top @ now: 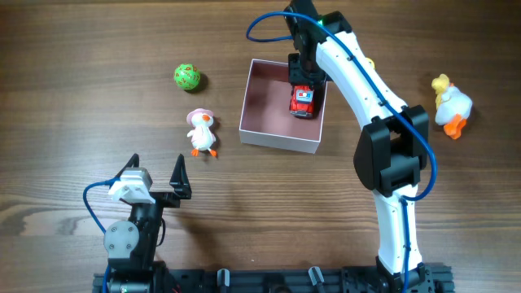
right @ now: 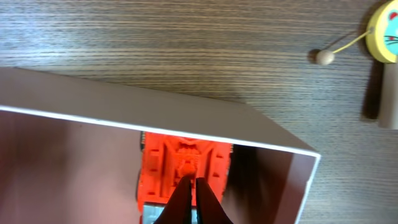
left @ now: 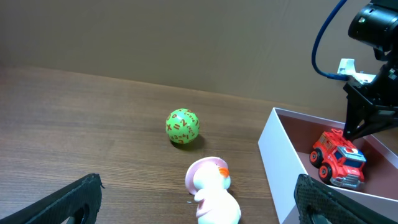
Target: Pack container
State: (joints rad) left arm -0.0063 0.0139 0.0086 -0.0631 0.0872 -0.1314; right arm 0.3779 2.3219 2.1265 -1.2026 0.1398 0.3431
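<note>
Truck (right: pixel 183 163) sits directly beneath my right claw (right: pixel 191 184), jaws pinched shut at its roof, inside the container (right: pixel 186 118), long axis crosswise to my closing line.

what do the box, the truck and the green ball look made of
Box: probably cardboard, matte; thin flat walls, sharp folded corners. Truck: likely hard plastic, glossy red with moulded detail. Ball: unclear, maybe plastic or rubber; matte green with a printed orange pattern.
</note>
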